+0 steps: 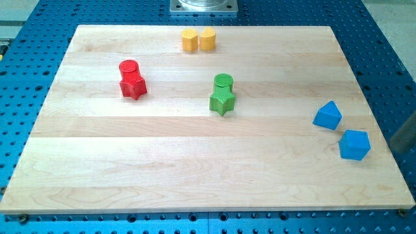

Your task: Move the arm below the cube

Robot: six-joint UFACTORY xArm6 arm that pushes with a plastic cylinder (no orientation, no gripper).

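A blue cube [354, 144] lies on the wooden board [195, 162] near its right edge. A second blue block [327, 115], wedge-like, lies just up and left of it. A blurred grey rod enters at the view's right edge. My tip [396, 149] is to the right of the blue cube, at about the cube's height in the view and apart from it, over the board's right edge.
A red cylinder [129, 67] touches a red star [133, 85] at upper left. A green cylinder [223, 81] touches a green star [221, 101] near the middle. Two yellow blocks [189, 40] [207, 39] sit side by side at the top. The arm's metal base [204, 6] stands at the top.
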